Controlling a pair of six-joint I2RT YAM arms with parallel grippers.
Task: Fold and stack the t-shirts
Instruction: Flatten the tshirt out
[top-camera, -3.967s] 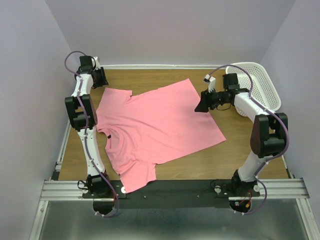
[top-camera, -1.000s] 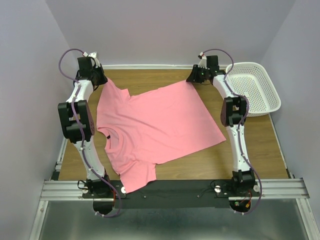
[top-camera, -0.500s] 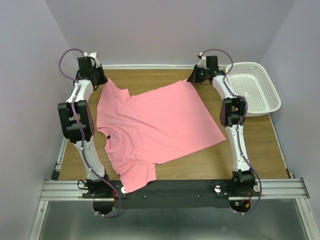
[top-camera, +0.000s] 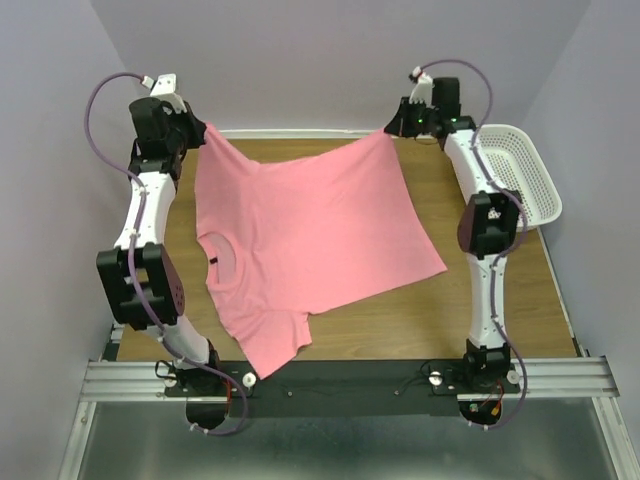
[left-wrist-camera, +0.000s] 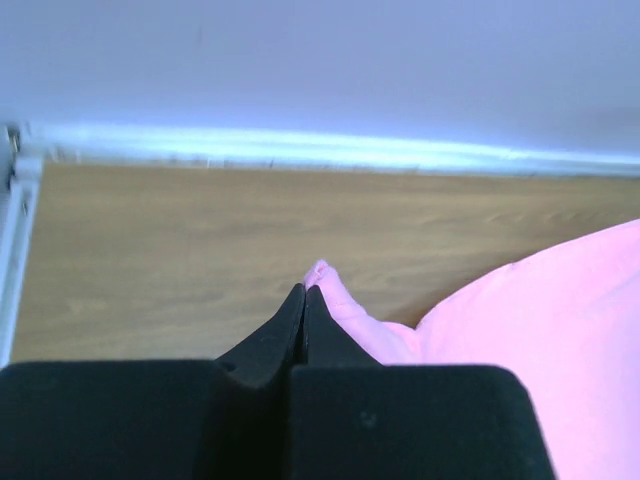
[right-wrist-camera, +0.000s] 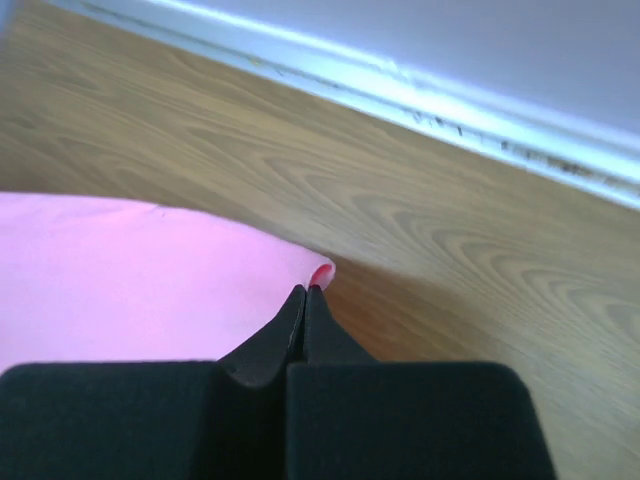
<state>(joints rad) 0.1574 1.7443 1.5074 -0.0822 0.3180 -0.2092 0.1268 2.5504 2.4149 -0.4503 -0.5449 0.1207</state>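
A salmon-pink t-shirt (top-camera: 300, 235) lies spread over the wooden table, its far edge raised off the wood. My left gripper (top-camera: 200, 128) is shut on the shirt's far left corner; in the left wrist view a pink cloth tip (left-wrist-camera: 325, 280) pokes out past that gripper (left-wrist-camera: 304, 290). My right gripper (top-camera: 392, 128) is shut on the far right corner, and the right wrist view shows the t-shirt's edge (right-wrist-camera: 150, 270) pinched at this gripper (right-wrist-camera: 305, 290). The neck hole (top-camera: 222, 262) faces the left arm.
A white perforated basket (top-camera: 515, 170) stands at the back right, just right of the right arm. The back wall runs close behind both grippers. Bare wood (top-camera: 430, 320) shows in front of the shirt's right side.
The right gripper shut on the shirt's far right corner. Both grippers then rose, lifting the far edge off the table and pulling the shirt slightly towards the back.
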